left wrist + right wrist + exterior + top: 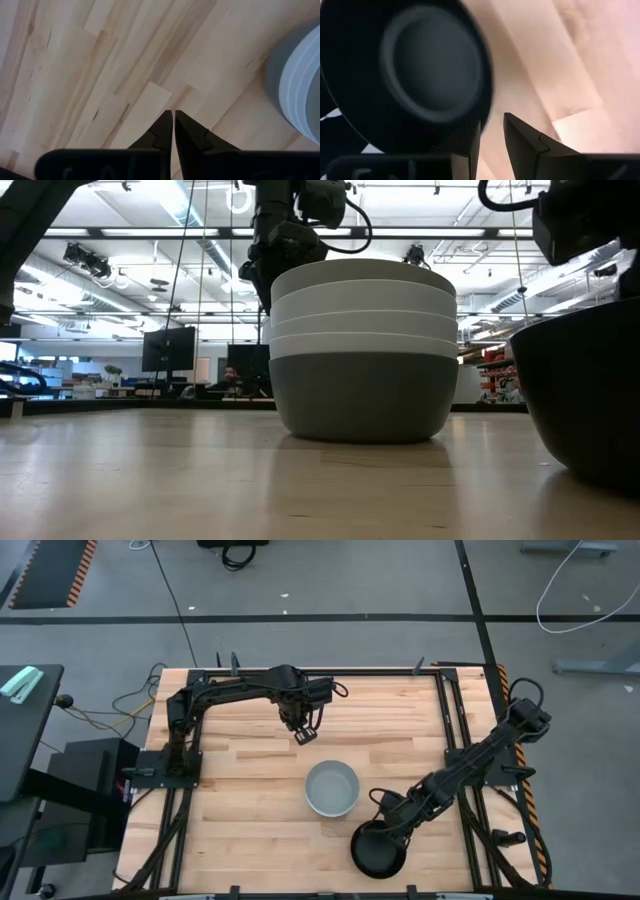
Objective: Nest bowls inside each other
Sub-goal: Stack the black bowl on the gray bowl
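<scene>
A stack of nested bowls [330,788] stands in the middle of the table: a grey bowl [360,395] at the bottom with several pale bowls [362,305] set inside it. A black bowl [377,852] [590,400] sits near the table's near edge, right of the stack. My right gripper [386,823] [492,120] is at the black bowl's far rim, part open. My left gripper [303,734] [173,116] hovers shut over bare wood on the stack's far side, touching nothing. My right gripper straddles the black bowl's rim [487,105] on the side toward the right arm. One finger [470,145] is inside the bowl and the other [525,140] outside. In the low view the bowl looks tilted. Whether its base is clear of the table I cannot tell.
The wooden table top [240,790] has open room left of the stack and along the far side. A black metal frame [450,730] borders the table, and the arm bases stand at its left and right edges. The black bowl lies close to the near edge.
</scene>
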`<state>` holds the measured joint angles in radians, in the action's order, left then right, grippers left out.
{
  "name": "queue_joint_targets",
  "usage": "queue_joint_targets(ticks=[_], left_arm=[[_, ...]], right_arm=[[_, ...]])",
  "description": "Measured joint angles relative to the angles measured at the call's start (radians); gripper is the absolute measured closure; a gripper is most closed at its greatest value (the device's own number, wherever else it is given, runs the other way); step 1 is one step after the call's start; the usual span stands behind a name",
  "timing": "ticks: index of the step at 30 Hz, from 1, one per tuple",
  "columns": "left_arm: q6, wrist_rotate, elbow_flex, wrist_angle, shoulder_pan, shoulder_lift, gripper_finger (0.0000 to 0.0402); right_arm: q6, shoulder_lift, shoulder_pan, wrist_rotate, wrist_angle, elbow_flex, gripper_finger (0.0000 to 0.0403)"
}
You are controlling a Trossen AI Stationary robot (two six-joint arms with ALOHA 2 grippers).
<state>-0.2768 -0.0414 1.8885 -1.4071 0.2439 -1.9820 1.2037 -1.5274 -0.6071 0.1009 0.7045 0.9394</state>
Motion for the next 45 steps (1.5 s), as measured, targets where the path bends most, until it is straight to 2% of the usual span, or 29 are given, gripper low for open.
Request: queue_joint_targets(ticks=[15,26,31,38,45], left_arm=[[0.0,0.0,0.0,0.001,-0.001,0.0,0.0387],[-0.008,0.0,0.0,0.004,-0.001,0.0,0.0377],[-0.008,0.0,0.0,0.004,-0.007,0.0,0.0386],[-0.008,0.0,0.0,0.004,-0.024,0.0,0.0384],[-0.003,-0.008,0.0,0.003,-0.041,0.0,0.0373]], right_arm=[[0.027,-0.049,-0.007,-0.022,-0.051,0.0,0.031],[0.007,-0.083,-0.006,-0.038,-0.052,0.0,0.0313],[0.008,-0.083,0.005,-0.048,-0.052,0.0,0.0332],[0.002,-0.083,0.024,-0.049,-0.049,0.0,0.0389],[-0.019,-0.083,0.029,-0.05,-0.049,0.0,0.0394]])
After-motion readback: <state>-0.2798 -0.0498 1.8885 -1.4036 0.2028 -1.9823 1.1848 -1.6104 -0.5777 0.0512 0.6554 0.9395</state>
